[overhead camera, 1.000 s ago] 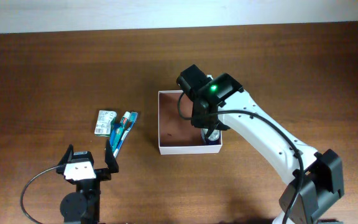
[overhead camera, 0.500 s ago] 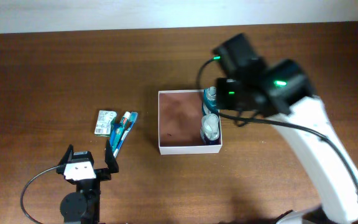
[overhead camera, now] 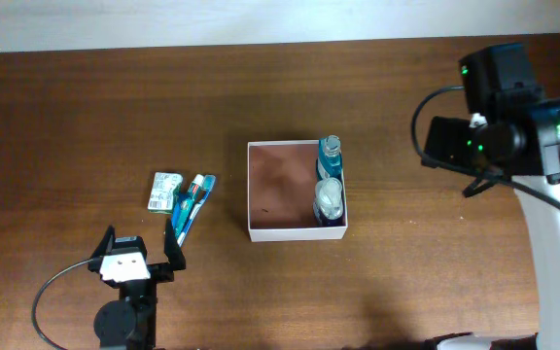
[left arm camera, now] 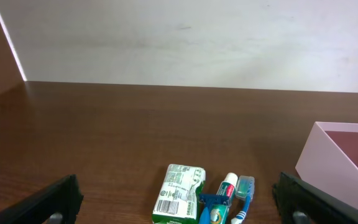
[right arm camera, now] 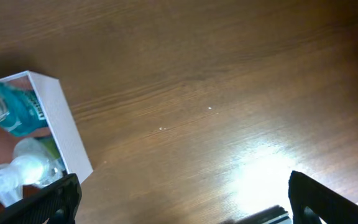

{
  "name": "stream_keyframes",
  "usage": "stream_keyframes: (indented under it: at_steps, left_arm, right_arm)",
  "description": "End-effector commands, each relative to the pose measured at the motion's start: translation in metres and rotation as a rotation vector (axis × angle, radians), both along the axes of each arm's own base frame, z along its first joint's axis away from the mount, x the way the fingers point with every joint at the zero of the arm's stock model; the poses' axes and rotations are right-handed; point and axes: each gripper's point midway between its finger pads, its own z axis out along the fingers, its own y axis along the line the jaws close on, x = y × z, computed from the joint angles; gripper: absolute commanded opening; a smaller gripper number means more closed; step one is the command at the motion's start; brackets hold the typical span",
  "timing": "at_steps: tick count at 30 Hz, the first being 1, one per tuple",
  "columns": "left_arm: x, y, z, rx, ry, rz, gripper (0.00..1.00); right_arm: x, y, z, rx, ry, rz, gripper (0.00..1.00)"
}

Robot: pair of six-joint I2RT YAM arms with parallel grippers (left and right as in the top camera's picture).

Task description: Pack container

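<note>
- The left fingers (overhead camera: 175, 255) are spread about as wide as they go. Nothing is held or touched by them.
- They are held well above the desk near the front edge, just short of the loose bits lying on it.
- In the left wrist view one finger is seen at each bottom corner. A green packet (left arm camera: 178, 202), a toothpaste tube (left arm camera: 227, 186) and a toothbrush (left arm camera: 244, 190) are laid on the desk ahead, in line with the gap.
- The right fingers (right arm camera: 334, 205) are opened wide too, one at each bottom corner of the right wrist view. Nothing is gripped, and only bare desk is seen between them.
- The right arm (overhead camera: 499, 126) is held off to the right, well apart from the container (overhead camera: 280, 190).
- The container is sat open-topped roughly mid-desk, with the packet and brush stuff on the desk to its left, outside it.
- Two bottles are lined up along its right wall: a teal-blue bottle (overhead camera: 331, 156) toward the far corner and a clear-capped bottle (overhead camera: 330, 199) toward the near one. Whether the two are touching can't really be told.
</note>
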Motion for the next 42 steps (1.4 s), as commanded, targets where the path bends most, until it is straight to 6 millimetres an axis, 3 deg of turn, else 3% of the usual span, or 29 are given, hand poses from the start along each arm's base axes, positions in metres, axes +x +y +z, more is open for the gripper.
stream_keyframes:
  at_steps: [1,18,21,24,27,31,33,37,39,42]
  left_arm:
    - [0.0,-0.002,-0.001,0.011,-0.003,-0.011,0.99]
    - [0.0,-0.004,0.001,0.01,-0.01,-0.027,0.99]
    - [0.0,-0.031,0.001,-0.002,-0.012,-0.183,0.99]
    - [-0.004,-0.058,0.018,0.001,-0.083,-0.338,0.99]
    - [-0.007,-0.065,0.026,0.004,-0.103,-0.385,0.99]
    - [-0.011,-0.061,0.034,-0.016,0.016,-0.358,0.99]
    - [-0.009,-0.053,0.051,0.019,0.108,-0.318,0.99]
    - [0.015,-0.045,0.073,0.089,0.361,-0.304,0.99]
    - [0.027,-0.046,0.069,0.064,0.481,-0.315,0.99]
    - [0.043,-0.048,0.048,0.02,0.674,-0.341,0.99]
  right_arm:
    - [0.002,-0.009,0.002,-0.023,-0.001,-0.017,0.98]
    - [0.003,-0.009,0.001,-0.023,0.002,-0.017,0.98]
    - [0.003,-0.009,0.001,-0.023,0.002,-0.017,0.98]
    - [0.003,-0.009,0.001,-0.023,0.002,-0.017,0.98]
    - [0.003,-0.009,0.001,-0.023,0.002,-0.017,0.98]
    - [0.003,-0.009,0.001,-0.023,0.002,-0.017,0.98]
    - [0.003,-0.009,0.001,-0.023,0.002,-0.017,0.98]
    - [0.003,-0.009,0.001,-0.023,0.002,-0.017,0.98]
    - [0.003,-0.009,0.001,-0.023,0.002,-0.017,0.98]
    - [0.003,-0.009,0.001,-0.023,0.002,-0.017,0.98]
